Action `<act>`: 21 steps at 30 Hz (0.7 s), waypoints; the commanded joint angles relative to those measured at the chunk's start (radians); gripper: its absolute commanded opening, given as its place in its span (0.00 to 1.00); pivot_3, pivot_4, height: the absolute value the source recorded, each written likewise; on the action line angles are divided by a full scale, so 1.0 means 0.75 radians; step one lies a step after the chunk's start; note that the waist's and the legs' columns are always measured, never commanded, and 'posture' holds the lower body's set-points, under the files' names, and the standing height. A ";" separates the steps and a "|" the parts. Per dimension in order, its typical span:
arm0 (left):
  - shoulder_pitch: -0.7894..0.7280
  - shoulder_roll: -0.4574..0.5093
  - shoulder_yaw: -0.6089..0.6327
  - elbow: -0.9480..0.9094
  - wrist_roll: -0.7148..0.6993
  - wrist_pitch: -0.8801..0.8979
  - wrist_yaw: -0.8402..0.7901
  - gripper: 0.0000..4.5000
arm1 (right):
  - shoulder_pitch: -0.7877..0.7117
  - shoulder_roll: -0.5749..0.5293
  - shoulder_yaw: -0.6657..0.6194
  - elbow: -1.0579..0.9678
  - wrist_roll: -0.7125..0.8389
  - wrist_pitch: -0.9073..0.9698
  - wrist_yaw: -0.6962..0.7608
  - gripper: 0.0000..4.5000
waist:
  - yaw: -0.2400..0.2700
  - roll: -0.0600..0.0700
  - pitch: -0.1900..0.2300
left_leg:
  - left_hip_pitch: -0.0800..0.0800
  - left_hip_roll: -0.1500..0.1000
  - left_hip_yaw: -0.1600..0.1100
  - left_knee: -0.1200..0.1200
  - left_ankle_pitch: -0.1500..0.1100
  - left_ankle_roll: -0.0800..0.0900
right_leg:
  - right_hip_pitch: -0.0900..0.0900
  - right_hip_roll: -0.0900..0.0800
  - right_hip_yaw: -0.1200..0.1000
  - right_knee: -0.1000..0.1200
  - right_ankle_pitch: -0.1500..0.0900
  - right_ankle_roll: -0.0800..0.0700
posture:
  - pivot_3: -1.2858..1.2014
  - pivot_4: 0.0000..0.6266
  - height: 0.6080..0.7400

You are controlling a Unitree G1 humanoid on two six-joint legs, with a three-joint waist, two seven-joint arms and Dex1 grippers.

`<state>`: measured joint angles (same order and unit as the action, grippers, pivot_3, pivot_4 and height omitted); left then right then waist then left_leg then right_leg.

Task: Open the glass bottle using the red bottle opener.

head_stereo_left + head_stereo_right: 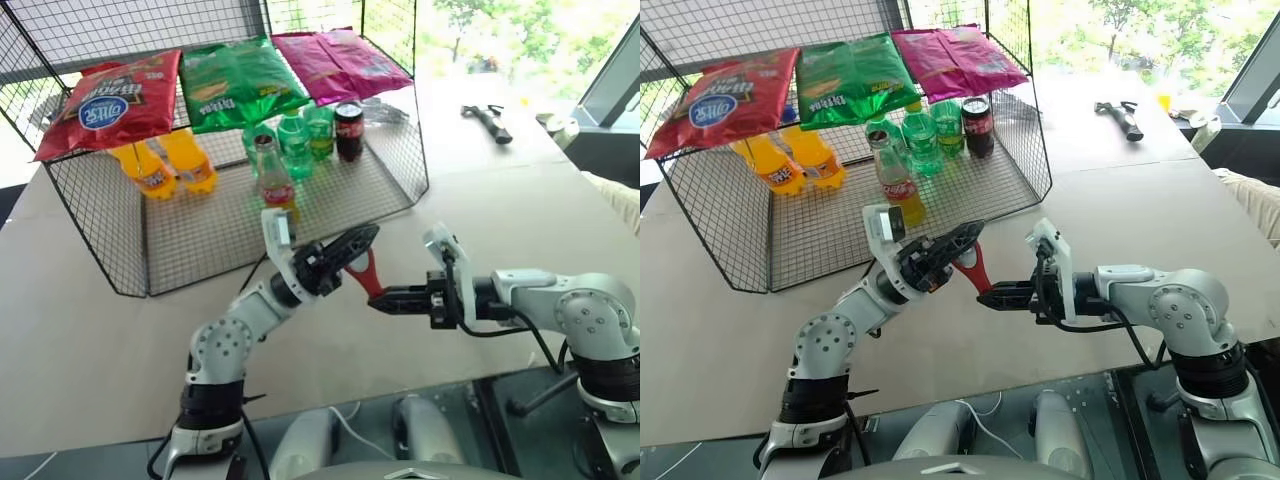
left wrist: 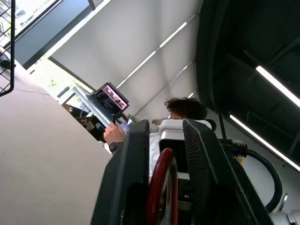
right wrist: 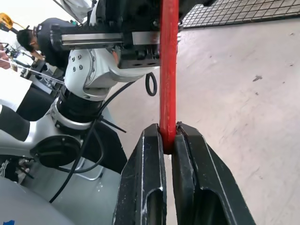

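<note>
Pinching the straight handle end of the red bottle opener (image 3: 168, 70), the right gripper (image 1: 385, 299) had its two black fingers pressed tight on the tool, in mid-air over the table (image 1: 90, 330). The left gripper (image 1: 345, 252) sat around the opener's looped head with its fingers partly spread, the red loop standing between them without a clear squeeze.

The main risk, as a judgement, lay in this handover: with one gripper loosening and the other gripping only the very tip of a slim, smooth handle, the opener could pivot or slip and drop onto the table. A grip so near the end might also twist when the tool levers against a cap.

The opener looked like hard, glossy red plastic or coated metal, thin and flat-sided. The gripper fingers were matte black with ribbed inner faces.

The glass bottle (image 1: 273, 178) stood upright, well apart from both grippers, near the front of a black wire mesh shelf (image 1: 200, 240). It was clear, narrow-necked, with yellow-orange drink low down and a red label. Beside it stood orange plastic bottles (image 1: 165, 165), green plastic bottles (image 1: 300, 135) and a dark can (image 1: 349, 130). Crinkly snack bags (image 1: 245, 80) lay on top of the shelf.
</note>
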<state>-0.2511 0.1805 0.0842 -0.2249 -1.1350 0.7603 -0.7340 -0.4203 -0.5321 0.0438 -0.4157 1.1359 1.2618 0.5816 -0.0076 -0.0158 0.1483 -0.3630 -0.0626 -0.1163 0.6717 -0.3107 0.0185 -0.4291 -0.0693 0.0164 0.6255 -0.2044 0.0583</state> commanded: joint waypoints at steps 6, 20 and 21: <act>-0.027 -0.025 0.045 -0.001 -0.007 -0.048 0.039 1.00 | 0.008 -0.011 -0.015 -0.046 0.022 -0.010 0.011 0.00 | 0.002 0.000 0.000 | 0.000 0.000 0.000 0.000 0.000 0.000 | 0.000 0.000 0.000 0.000 0.000 0.000 | 0.52 0.24 1.00; 0.166 0.008 0.129 -0.339 0.099 -0.178 0.293 1.00 | 0.173 -0.011 -0.184 0.084 -0.358 -0.432 -0.120 0.00 | 0.003 0.000 0.000 | 0.001 0.000 0.003 0.000 0.000 0.000 | 0.000 0.000 0.003 0.000 0.000 0.000 | 0.52 0.24 1.00; 0.196 0.007 0.131 -0.376 0.125 -0.198 0.327 1.00 | 0.173 0.011 -0.181 0.091 -0.421 -0.506 -0.143 0.00 | 0.003 0.000 0.000 | 0.001 0.000 0.003 0.000 0.000 0.000 | 0.000 0.000 0.003 0.000 0.000 0.000 | 0.52 0.24 1.00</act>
<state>-0.1110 0.1875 0.1757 -0.4315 -1.0620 0.6451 -0.5226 -0.2833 -0.5368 -0.0730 -0.3343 0.8789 0.9745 0.4942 -0.0055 -0.0161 0.1481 -0.3620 -0.0621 -0.1138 0.6717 -0.3107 0.0184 -0.4292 -0.0691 0.0190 0.6259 -0.2043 0.0585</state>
